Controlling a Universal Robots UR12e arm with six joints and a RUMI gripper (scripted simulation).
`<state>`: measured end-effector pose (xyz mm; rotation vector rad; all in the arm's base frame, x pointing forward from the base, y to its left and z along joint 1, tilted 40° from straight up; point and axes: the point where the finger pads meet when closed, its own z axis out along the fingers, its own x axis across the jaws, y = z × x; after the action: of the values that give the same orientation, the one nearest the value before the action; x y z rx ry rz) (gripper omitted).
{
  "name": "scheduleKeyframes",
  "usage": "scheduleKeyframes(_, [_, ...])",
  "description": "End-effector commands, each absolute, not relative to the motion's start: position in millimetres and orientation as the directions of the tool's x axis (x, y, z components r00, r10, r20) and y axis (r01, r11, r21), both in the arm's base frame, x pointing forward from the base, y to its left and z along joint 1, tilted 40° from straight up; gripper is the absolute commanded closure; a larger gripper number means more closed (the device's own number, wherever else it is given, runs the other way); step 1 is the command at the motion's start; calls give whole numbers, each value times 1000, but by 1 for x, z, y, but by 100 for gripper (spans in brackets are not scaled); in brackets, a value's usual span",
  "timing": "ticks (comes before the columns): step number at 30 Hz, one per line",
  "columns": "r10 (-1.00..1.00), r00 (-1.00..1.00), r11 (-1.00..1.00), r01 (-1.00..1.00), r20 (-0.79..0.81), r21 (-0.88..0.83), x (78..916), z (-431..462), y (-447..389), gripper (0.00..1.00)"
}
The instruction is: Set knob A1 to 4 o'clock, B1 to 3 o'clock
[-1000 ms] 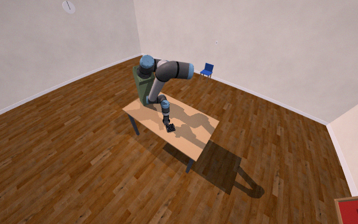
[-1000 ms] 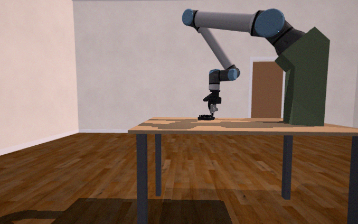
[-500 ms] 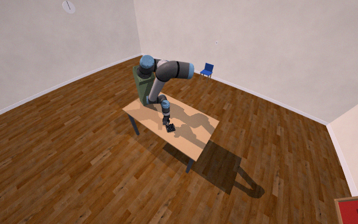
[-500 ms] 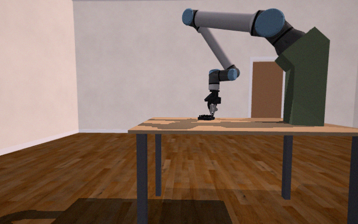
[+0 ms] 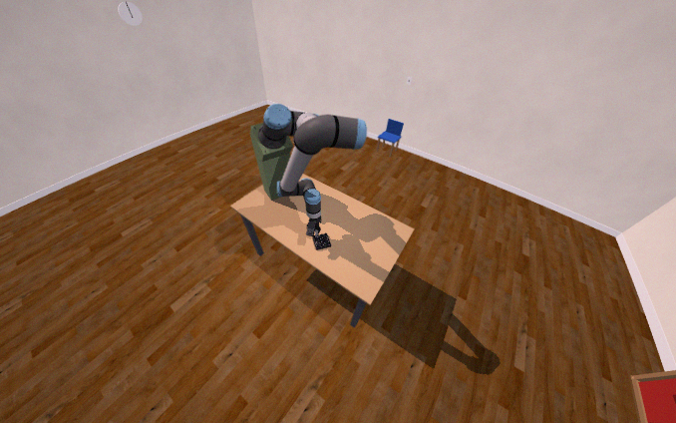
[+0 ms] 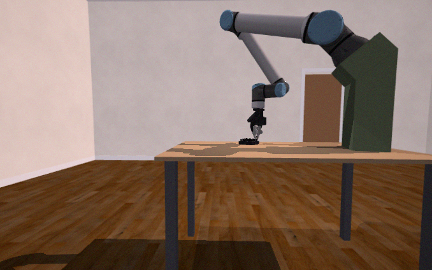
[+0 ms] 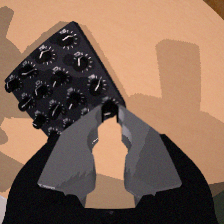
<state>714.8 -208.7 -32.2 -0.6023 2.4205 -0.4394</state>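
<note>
1 black two-jaw gripper with grey fingers [image 5: 315, 230] [image 6: 256, 138], pinching 1 black round corner knob [image 7: 109, 108]; I have it at the centre of the wrist frame. 1 black square knob box [image 5: 322, 241] [image 6: 248, 141] [image 7: 67, 75], white-marked, upper left there, lying on 1 pale wooden table [image 5: 354, 278] [image 6: 278, 156] [image 7: 145, 30].

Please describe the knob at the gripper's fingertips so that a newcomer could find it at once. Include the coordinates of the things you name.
On the wooden table [image 5: 277, 212] [image 6: 211, 158] [image 7: 145, 30] lies a small black knob box [image 5: 322, 241] [image 6: 248, 141] [image 7: 56, 64] with rows of white-marked knobs. Go to its corner under the gripper [image 5: 315, 232] [image 6: 256, 138] [image 7: 110, 110]. The corner knob [image 7: 109, 109] there is the only one between the fingertips.
</note>
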Motion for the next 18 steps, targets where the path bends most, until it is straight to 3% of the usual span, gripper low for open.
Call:
scheduleKeyframes(1, [-510, -718, 844, -311, -474, -437, 717, -31, -208, 96])
scheduleKeyframes(10, [-511, -717, 843, -312, -473, -438, 717, -31, -208, 96])
scheduleKeyframes(11, [-511, -717, 843, -312, -473, -438, 717, -31, -208, 89])
scheduleKeyframes(18, [-511, -717, 843, -312, -474, -438, 717, -31, -208, 89])
